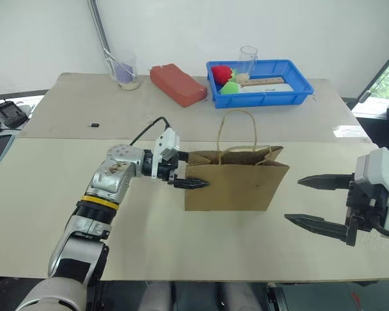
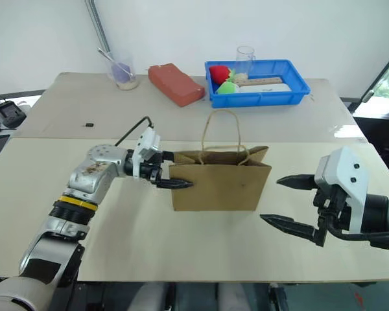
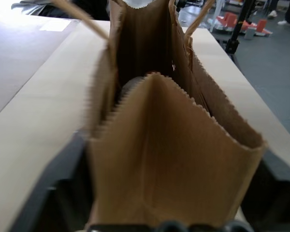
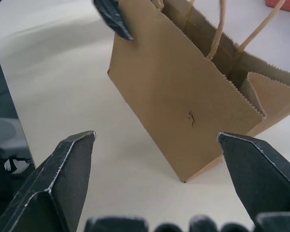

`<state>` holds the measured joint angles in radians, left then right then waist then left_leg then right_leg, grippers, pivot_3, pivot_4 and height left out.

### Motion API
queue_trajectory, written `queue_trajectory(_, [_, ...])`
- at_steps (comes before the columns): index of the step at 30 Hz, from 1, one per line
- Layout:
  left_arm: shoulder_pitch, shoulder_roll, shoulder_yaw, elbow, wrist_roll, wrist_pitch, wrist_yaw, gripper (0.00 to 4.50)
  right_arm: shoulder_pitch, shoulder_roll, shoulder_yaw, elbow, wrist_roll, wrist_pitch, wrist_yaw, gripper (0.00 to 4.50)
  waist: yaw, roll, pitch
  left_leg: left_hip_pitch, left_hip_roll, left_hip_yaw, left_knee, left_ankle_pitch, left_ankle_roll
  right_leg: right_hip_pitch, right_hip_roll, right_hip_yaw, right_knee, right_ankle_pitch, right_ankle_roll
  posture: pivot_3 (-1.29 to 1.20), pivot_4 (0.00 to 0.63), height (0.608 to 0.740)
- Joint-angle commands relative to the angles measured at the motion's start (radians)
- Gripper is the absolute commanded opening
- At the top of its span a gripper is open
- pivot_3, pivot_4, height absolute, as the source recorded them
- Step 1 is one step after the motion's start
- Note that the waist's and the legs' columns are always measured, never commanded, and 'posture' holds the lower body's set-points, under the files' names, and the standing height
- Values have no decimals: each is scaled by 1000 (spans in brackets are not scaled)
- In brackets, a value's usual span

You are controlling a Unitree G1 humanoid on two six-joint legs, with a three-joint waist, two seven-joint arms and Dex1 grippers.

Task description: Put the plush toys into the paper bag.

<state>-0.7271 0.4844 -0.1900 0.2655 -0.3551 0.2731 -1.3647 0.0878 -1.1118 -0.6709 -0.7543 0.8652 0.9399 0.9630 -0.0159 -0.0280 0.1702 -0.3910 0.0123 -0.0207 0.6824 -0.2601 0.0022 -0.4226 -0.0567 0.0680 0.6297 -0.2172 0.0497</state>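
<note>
The brown paper bag (image 1: pixel 230 184) stands upright in the middle of the table, its loop handles up and its mouth open. My left gripper (image 1: pixel 193 170) is at the bag's left end, open, with one finger along the front face and the other behind the folded side. In the left wrist view that folded end (image 3: pixel 169 159) sits between the two spread fingers. My right gripper (image 1: pixel 293 199) hovers open to the right of the bag with nothing between its fingers, pointing at the bag (image 4: pixel 183 111). The plush toys are in the blue tray.
At the back right a blue tray (image 1: pixel 298 94) holds red and green round items and a clear glass. A red-brown block (image 1: pixel 177 84) and a plastic cup (image 1: pixel 125 70) stand at the back. A small black object (image 1: pixel 95 124) lies back left.
</note>
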Motion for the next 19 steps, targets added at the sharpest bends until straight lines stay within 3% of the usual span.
queue_trajectory(1, [50,90,66,-126,-6,32,25,4462,-41,-35,17,54,-42,-54,10,4500,-4,0,0,0,0,0,0,0,0,0,0,0,0,0,0,0,150,740])
queue_trajectory(11, [338,363,340,-533,-50,228,230,4462,-175,-206,141,368,-177,-281,278,4500,2,0,0,1,1,2,-1,0,0,-1,-1,0,-1,0,0,0,150,740])
queue_trajectory(19, [405,424,408,-614,-123,285,252,4462,-325,-248,282,538,-262,-409,366,4500,4,0,0,1,1,4,-1,0,0,0,-1,0,-1,0,0,0,150,740])
